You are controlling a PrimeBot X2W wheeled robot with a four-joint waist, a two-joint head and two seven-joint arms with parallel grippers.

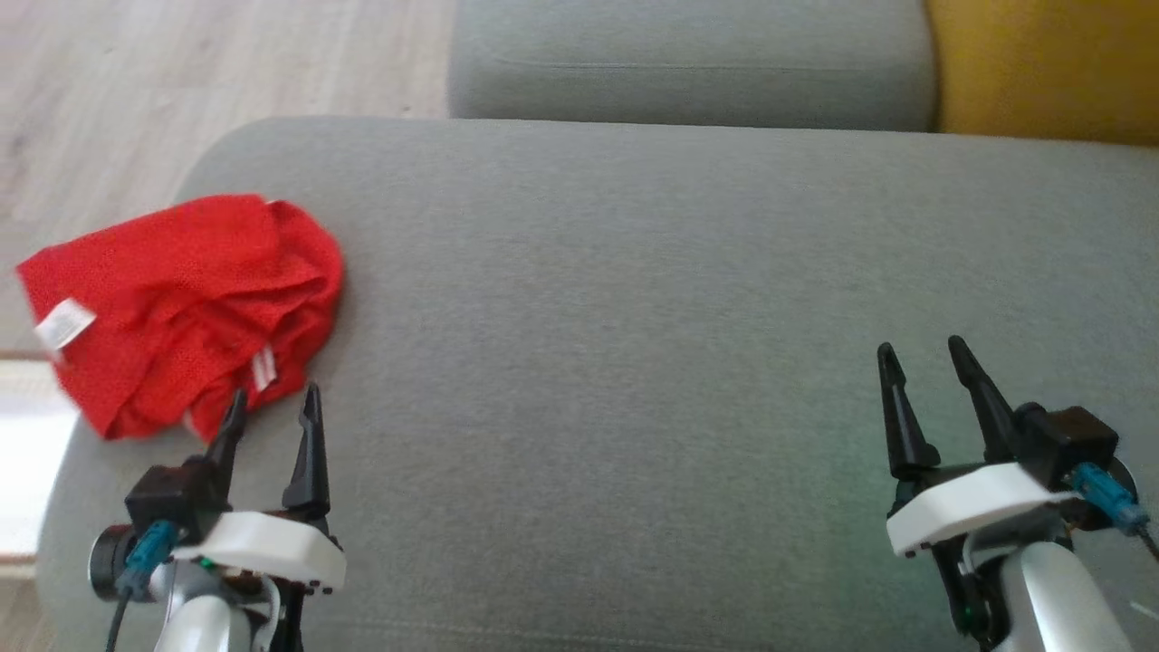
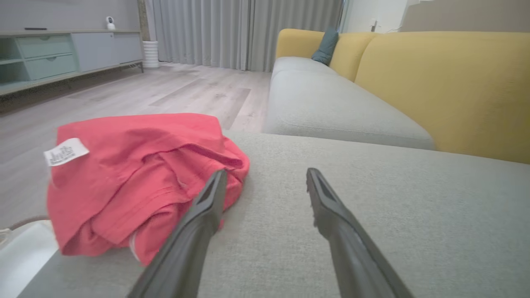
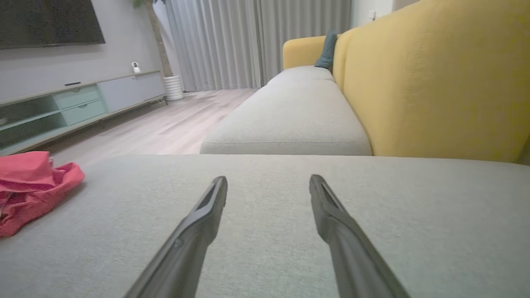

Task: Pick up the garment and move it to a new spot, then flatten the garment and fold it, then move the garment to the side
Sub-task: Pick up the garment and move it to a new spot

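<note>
A crumpled red garment [image 1: 181, 303] with white labels lies bunched at the left end of the grey sofa cushion [image 1: 634, 317], partly hanging over its left edge. My left gripper [image 1: 274, 403] stands open just in front of it, its left fingertip over the cloth's near edge and nothing between the fingers. In the left wrist view the garment [image 2: 136, 178] sits left of the open gripper [image 2: 265, 176]. My right gripper [image 1: 919, 353] stands open over bare cushion far to the right. The right wrist view has the garment [image 3: 33, 186] at its left edge, well away from that gripper [image 3: 268, 182].
A second grey seat cushion [image 1: 688, 59] lies beyond, with the yellow backrest [image 1: 1050, 68] at the right. Wooden floor [image 1: 181, 72] is off the cushion's left end. A low TV cabinet [image 2: 62, 54] and curtains [image 2: 244, 29] stand across the room.
</note>
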